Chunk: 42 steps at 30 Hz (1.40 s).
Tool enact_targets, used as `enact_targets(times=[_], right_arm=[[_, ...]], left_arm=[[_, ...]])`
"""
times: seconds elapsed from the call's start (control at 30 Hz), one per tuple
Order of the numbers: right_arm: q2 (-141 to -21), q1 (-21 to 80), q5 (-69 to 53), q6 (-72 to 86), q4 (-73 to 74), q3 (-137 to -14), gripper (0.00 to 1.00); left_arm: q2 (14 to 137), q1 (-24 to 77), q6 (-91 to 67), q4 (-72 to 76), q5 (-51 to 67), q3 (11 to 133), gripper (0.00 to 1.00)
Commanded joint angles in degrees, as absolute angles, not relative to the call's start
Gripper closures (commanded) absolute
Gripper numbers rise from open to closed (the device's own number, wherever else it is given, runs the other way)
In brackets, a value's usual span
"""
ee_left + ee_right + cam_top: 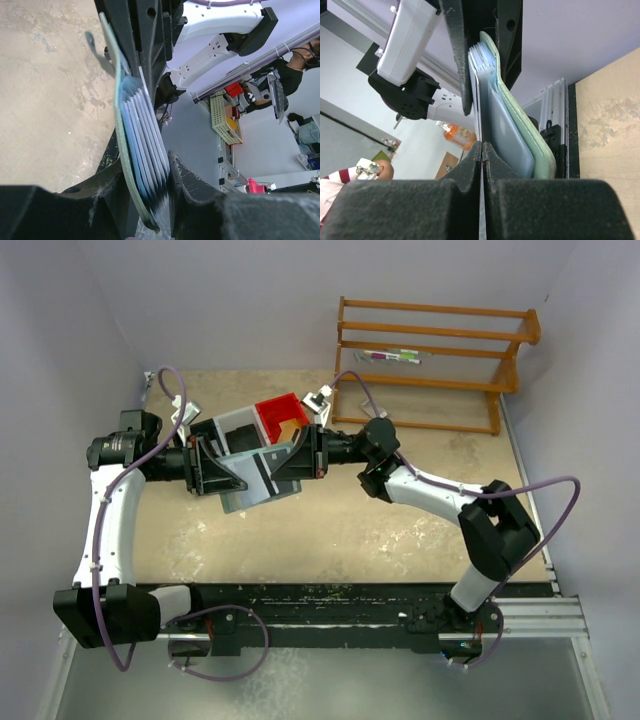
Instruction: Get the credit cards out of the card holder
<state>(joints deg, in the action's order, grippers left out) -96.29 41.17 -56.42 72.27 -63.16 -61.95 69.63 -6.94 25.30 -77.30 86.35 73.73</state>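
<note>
Both arms meet above the middle of the table. The grey-green card holder point(121, 150) is held roughly flat with several blue credit cards point(145, 145) fanned out of it. My left gripper point(162, 195) is shut on the holder and the stack inside it. From the opposite side, my right gripper point(481, 150) is shut on the thin edge of one credit card point(480, 122) that stands slightly apart from the other cards point(507, 135) and the card holder point(532, 145). From above, the left gripper point(230, 478) and right gripper point(287, 466) hold the card holder point(240, 500) between them.
A red bin point(280, 415) and a white-grey bin point(232, 425) sit on the table just behind the grippers. A wooden rack point(430, 360) stands at the back right. Purple walls close in the left, back and right sides.
</note>
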Motion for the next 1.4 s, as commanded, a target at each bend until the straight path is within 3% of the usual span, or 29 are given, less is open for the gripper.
enact_targets(times=[0.0, 0.07, 0.1, 0.2, 0.3, 0.43, 0.53, 0.63, 0.87, 1.1, 1.3, 1.37], right_arm=[[-92.9, 41.0, -54.4, 70.5, -65.9, -62.1, 1.0], [-93.1, 41.4, -54.3, 70.6, -67.0, -62.1, 0.95], [-93.3, 41.6, -54.3, 70.8, -67.4, -62.1, 0.84], [-94.3, 42.6, -54.5, 71.5, -68.2, -63.1, 0.65], [-95.7, 43.7, -54.7, 71.5, -67.7, -64.3, 0.62], [-97.2, 44.2, -54.9, 72.4, -67.8, -65.5, 0.68], [-97.4, 44.2, -57.2, 73.4, -68.4, -65.7, 0.88], [-95.8, 42.3, -58.1, 73.0, -68.0, -64.8, 1.0], [-91.4, 34.5, -60.4, 72.6, -66.7, -60.7, 1.0], [-90.2, 29.8, -60.2, 67.0, -60.2, -59.9, 1.0], [-93.1, 27.1, -46.6, 45.5, -27.9, -66.8, 1.0], [-96.2, 28.4, -43.3, 43.1, -25.0, -69.6, 1.0]], left_arm=[[69.0, -6.6, 26.5, -77.2, 101.2, 75.2, 0.68], [69.3, -6.6, 26.5, -77.2, 101.1, 75.2, 0.77], [69.3, -6.6, 26.4, -77.2, 101.0, 75.2, 0.82], [69.8, -6.6, 25.8, -77.2, 100.2, 75.7, 0.9], [69.9, -6.6, 25.6, -77.4, 99.8, 76.1, 0.91], [69.9, -6.6, 25.5, -77.6, 99.2, 76.3, 0.91], [69.9, -6.6, 25.4, -77.5, 98.1, 76.6, 0.9], [70.2, -6.5, 25.4, -77.5, 93.6, 77.9, 0.88], [70.0, -6.8, 20.4, -73.5, 84.6, 80.5, 0.84], [67.7, -6.8, 13.8, -66.3, 71.4, 84.4, 0.87], [68.6, -6.8, 13.2, -65.7, 47.1, 93.6, 0.87], [68.3, -6.8, 13.1, -64.5, 41.4, 95.3, 0.87]])
